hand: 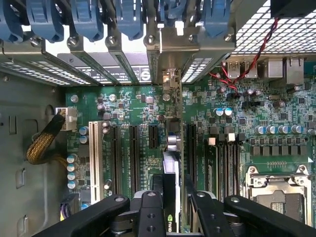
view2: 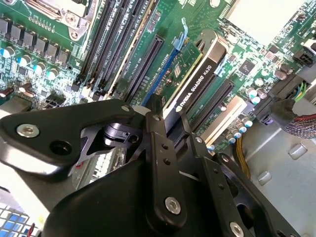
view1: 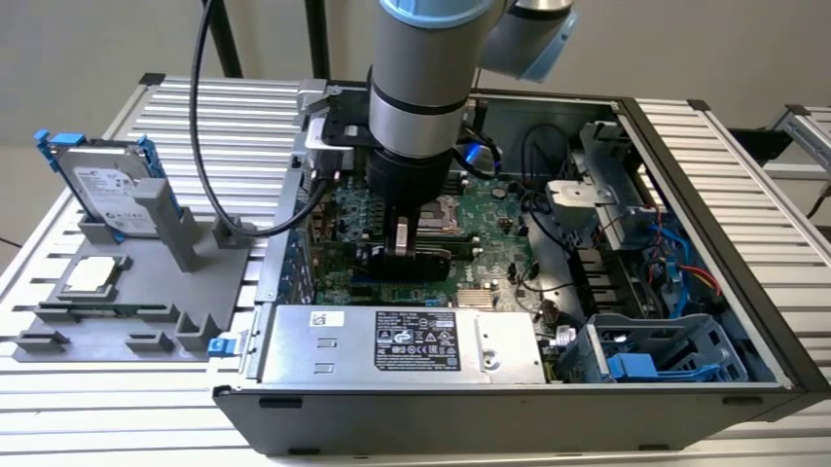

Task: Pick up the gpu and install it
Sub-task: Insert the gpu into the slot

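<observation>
While pinching the gpu (view2: 195, 81) — gripper (view2: 165, 121) narrowly spread | card upright over motherboard (view1: 500, 209)

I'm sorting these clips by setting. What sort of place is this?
Probably a robotics lab bench set up for computer assembly: an open computer case on a slatted metal table, a grey parts fixture holding a hard drive, and the gripper holding the gpu over the motherboard.
</observation>
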Controlling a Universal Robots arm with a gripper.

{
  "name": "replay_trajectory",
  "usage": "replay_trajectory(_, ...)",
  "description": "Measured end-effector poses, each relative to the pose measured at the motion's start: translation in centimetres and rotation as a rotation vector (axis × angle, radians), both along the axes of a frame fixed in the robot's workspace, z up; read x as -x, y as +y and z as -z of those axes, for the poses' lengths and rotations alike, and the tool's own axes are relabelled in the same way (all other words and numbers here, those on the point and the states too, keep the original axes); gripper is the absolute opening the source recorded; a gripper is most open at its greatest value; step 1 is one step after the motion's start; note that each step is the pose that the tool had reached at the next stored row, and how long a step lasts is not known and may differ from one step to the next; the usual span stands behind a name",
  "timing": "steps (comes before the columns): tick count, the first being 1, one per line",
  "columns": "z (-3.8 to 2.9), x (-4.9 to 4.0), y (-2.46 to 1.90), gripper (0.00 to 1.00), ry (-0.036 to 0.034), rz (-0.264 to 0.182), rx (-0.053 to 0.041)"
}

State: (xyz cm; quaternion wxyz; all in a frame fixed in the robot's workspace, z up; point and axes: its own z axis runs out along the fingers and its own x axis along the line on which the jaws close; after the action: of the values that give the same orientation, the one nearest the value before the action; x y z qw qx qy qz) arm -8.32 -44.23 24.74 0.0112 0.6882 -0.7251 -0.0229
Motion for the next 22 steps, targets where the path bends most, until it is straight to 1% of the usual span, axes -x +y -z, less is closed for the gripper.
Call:
replay_trajectory(8, 0.0, 0.02, -0.31, 0.0, 0.0, 0.0, 0.0002)
replay_trajectory(17, 0.01, 0.12, -0.25, 0.0, 0.0002, 0.0, 0.0008)
replay_trajectory(19, 0.22, 0.13, -0.24, 0.0, 0.0005, 0.0, 0.0013)
replay_trajectory(22, 0.8, 0.14, -0.24, 0.0, 0.0004, 0.0, 0.0007)
